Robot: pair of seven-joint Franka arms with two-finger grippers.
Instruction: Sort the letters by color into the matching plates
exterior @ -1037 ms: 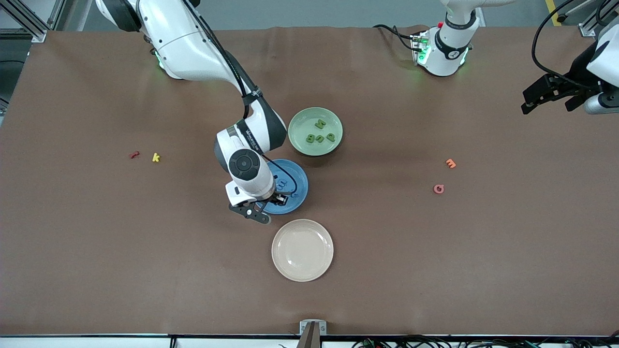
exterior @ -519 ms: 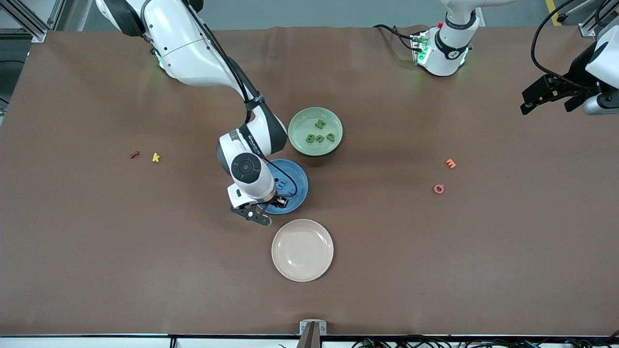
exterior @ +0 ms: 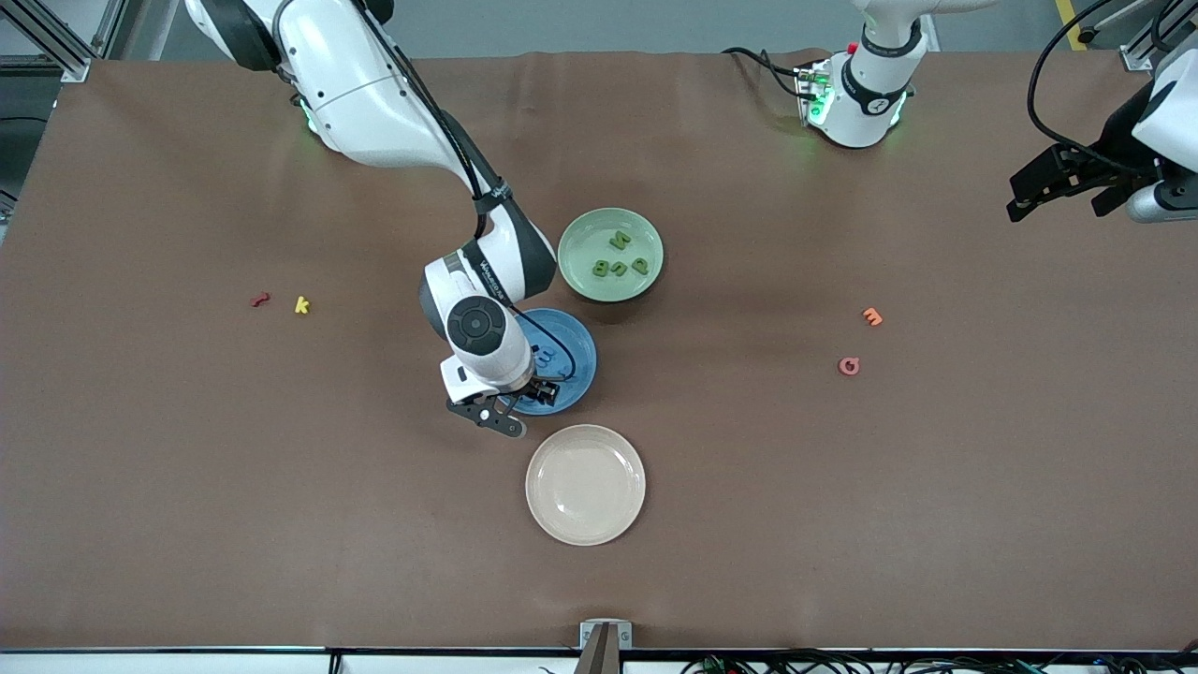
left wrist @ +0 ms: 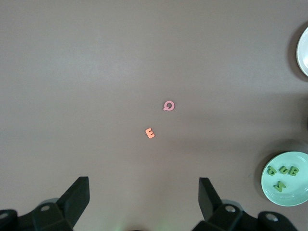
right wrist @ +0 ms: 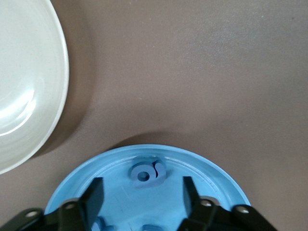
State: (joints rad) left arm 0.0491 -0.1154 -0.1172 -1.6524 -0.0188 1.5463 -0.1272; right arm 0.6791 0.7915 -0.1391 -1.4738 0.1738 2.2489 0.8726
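My right gripper (exterior: 533, 391) hangs low over the blue plate (exterior: 577, 351), on the side nearest the front camera, with its jaws open. In the right wrist view the gripper (right wrist: 142, 187) has nothing between its fingers. A blue letter "a" (right wrist: 148, 173) lies loose in the blue plate (right wrist: 211, 180) just past the fingertips. Parts of two more blue letters (right wrist: 98, 224) show under the hand. The pale green plate (exterior: 580, 271) holds several green letters (exterior: 620, 241). My left gripper (exterior: 1058, 187) waits open in the air at the left arm's end of the table.
A bare cream plate (exterior: 585, 484) sits just nearer the front camera than the blue plate. A red letter (exterior: 260, 300) and a yellow letter (exterior: 301, 304) lie toward the right arm's end. An orange letter (exterior: 871, 316) and a pink letter (exterior: 849, 366) lie toward the left arm's end.
The right arm shifted slightly over the blue plate, and its fingers have spread apart, leaving a blue letter in the plate. The left arm has not moved.
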